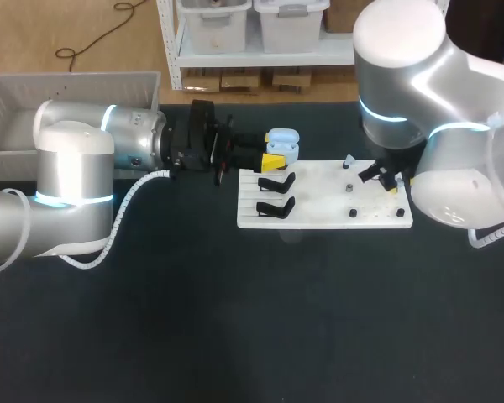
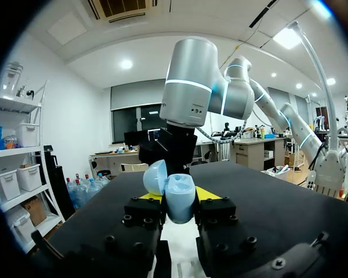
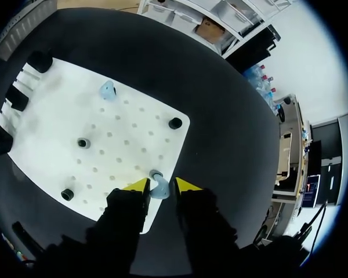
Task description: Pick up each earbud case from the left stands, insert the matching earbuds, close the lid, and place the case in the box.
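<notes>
While the left gripper point(image 1: 277, 153) hangs over the table just off the far left corner of the white board point(image 1: 319, 217), it has its two yellow-tipped fingers pressed to either side of the earbud case point(image 1: 282, 143), so the claw is closed on it. The case is pale blue, smooth and rounded, with its lid swung open. In the left wrist view the case point(image 2: 178, 200) stands upright in the left gripper point(image 2: 180, 196), its domed lid tipped back to one side. The same view shows the right arm point(image 2: 191, 92) rising ahead of it, but nothing of what that arm's claw is doing.

Only the right wrist view tells that. There the right gripper point(image 3: 161, 186) is down at the edge of the board point(image 3: 52, 116), its fingers a narrow way apart. A small pale blue earbud point(image 3: 160, 187) sits on its peg between them, with a finger pressed to each side, so the claw has hold of it. A second earbud point(image 3: 107, 90) stands across the board, and three bare black pegs point(image 3: 83, 142) are spread over it. In the head view the right arm covers most of this claw. That view also shows the two black stands point(image 1: 275, 195) at the board's left end and the grey box point(image 1: 76, 88) at the table's far left
</notes>
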Robot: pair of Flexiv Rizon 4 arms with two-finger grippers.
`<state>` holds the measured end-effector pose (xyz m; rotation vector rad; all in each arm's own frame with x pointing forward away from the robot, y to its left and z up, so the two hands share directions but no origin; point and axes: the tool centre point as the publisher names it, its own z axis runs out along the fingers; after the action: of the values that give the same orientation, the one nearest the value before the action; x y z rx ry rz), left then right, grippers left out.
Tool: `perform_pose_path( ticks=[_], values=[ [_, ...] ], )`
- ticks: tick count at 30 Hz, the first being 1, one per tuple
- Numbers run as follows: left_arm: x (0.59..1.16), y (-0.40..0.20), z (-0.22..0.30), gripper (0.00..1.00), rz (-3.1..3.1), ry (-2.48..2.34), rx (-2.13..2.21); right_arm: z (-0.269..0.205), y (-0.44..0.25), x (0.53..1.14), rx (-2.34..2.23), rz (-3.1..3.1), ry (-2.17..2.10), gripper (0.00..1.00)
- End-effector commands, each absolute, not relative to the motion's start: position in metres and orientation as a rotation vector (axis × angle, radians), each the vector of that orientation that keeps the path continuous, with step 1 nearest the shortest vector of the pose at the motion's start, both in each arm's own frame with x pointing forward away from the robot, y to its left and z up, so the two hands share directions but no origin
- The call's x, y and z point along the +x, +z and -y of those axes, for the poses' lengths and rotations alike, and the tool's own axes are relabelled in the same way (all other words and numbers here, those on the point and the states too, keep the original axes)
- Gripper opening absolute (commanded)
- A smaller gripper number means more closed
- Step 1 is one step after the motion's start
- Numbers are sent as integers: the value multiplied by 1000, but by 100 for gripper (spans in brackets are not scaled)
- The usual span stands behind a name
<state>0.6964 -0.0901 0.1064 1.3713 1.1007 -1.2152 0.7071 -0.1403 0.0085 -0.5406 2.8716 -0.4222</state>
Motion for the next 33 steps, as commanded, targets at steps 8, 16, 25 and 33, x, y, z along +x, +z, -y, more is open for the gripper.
perform_pose_path(
  ticks=[8, 16, 25, 33],
  values=[
    [696, 106, 90, 0, -1099, -1214, 1370, 137, 10, 702, -550, -2862, -431, 10],
    [696, 106, 90, 0, -1099, -1214, 1370, 137, 12, 700, -547, -2865, -434, 0],
    [696, 106, 90, 0, -1099, -1214, 1370, 137, 30, 690, -516, -2844, -440, 0],
    [696, 106, 90, 0, -1099, -1214, 1370, 131, 66, 676, -478, -2823, -452, 0]
  ],
)
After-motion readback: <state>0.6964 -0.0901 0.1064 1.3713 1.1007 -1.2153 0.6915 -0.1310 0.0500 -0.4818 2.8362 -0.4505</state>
